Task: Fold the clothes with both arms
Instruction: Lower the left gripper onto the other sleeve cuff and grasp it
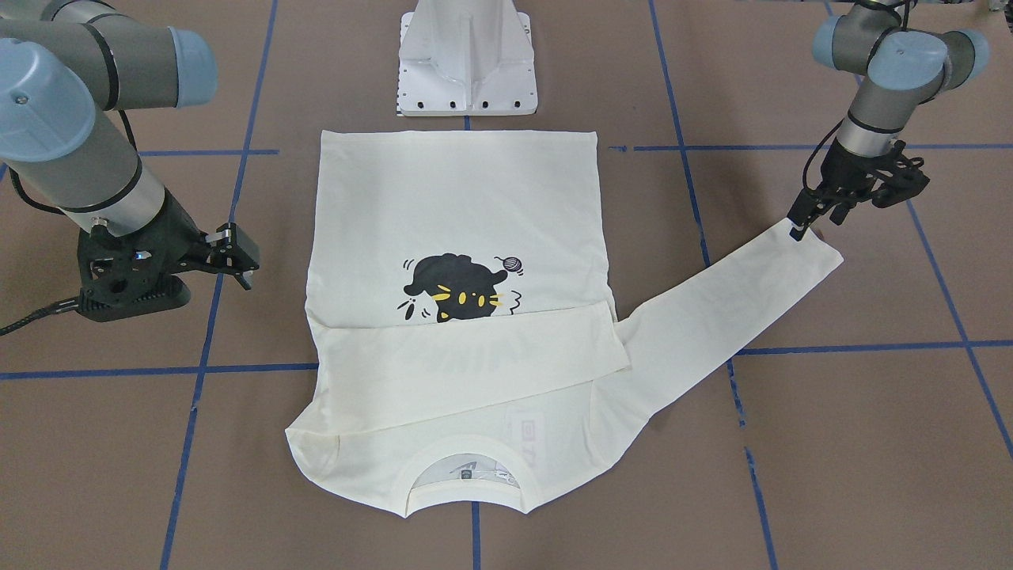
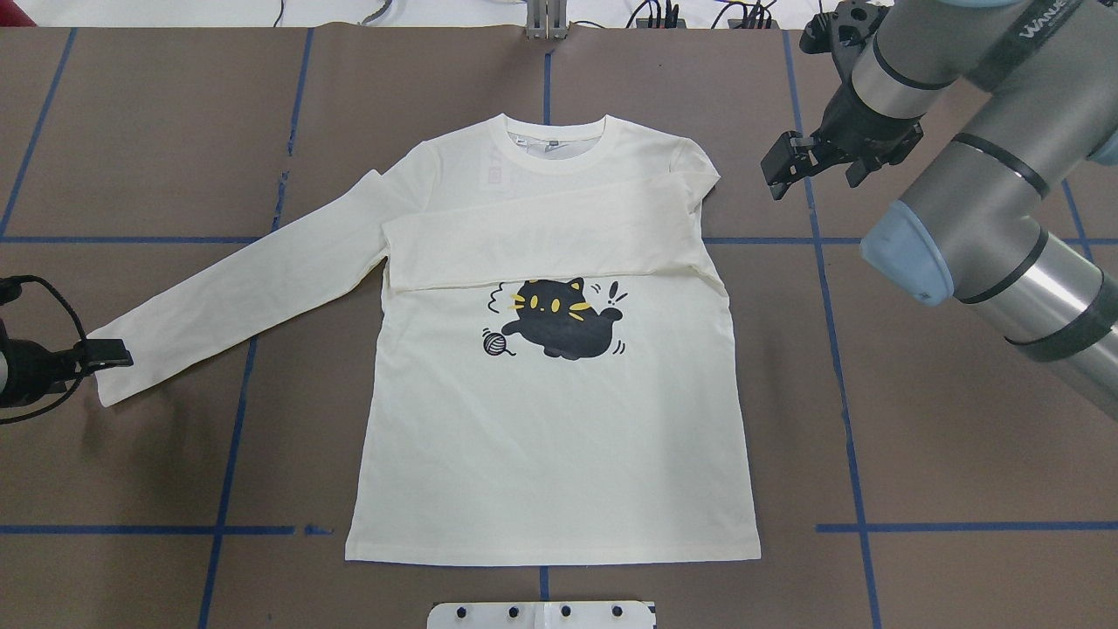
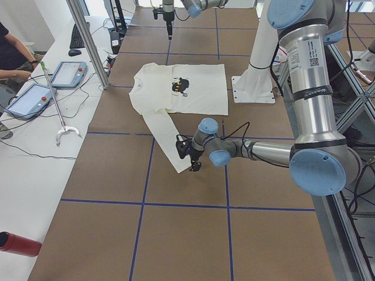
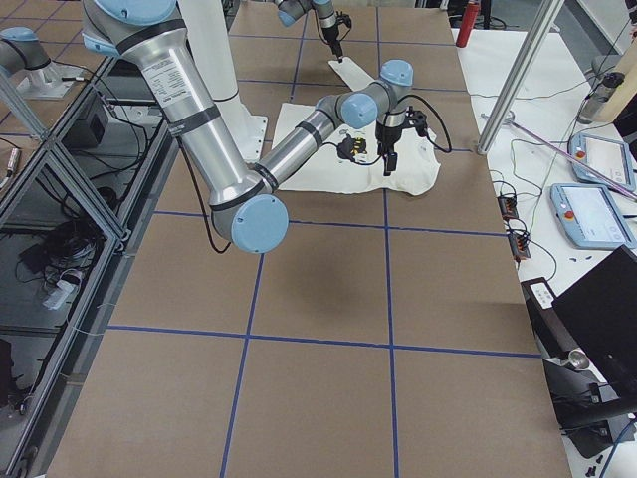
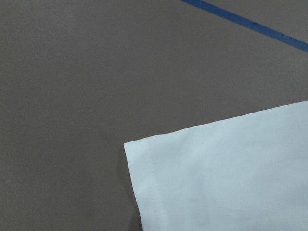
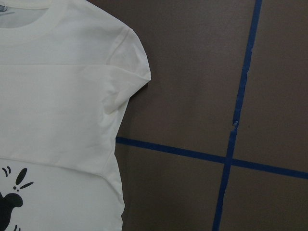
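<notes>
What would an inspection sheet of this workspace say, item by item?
surface: brown table with a blue tape grid.
job's things: cream T-shirt lies flat, print up; one sleeve is folded across the chest, the other sleeve is stretched out.
clutter: nothing seen.
grippers: left gripper at the stretched sleeve's cuff, open, not holding it; right gripper open, empty, beside the shirt.
cables: black cable at the right wrist.
surroundings: white pedestal; side bench with tablets; a person.
</notes>
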Available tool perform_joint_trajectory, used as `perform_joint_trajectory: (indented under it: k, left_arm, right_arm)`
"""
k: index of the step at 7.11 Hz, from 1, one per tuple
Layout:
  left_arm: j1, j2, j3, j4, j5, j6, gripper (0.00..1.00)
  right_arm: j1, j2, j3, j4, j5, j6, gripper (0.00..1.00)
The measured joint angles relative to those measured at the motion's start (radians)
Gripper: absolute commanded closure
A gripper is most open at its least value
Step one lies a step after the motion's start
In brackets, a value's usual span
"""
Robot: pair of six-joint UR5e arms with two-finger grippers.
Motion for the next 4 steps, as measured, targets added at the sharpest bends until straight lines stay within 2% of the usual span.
perform_joint_trajectory:
  k: [3, 4]
  left_arm:
    - [0.003, -0.008, 0.023, 0.014, 0.023, 0.029, 0.02]
    - [0.004, -0.012, 0.029, 0.014, 0.024, 0.032, 0.08]
  right_arm:
    - [0.000, 0.000, 0.004, 0.000, 0.001, 0.003, 0.00]
    - [0.000, -0.001, 0.011, 0.000, 0.001, 0.006, 0.00]
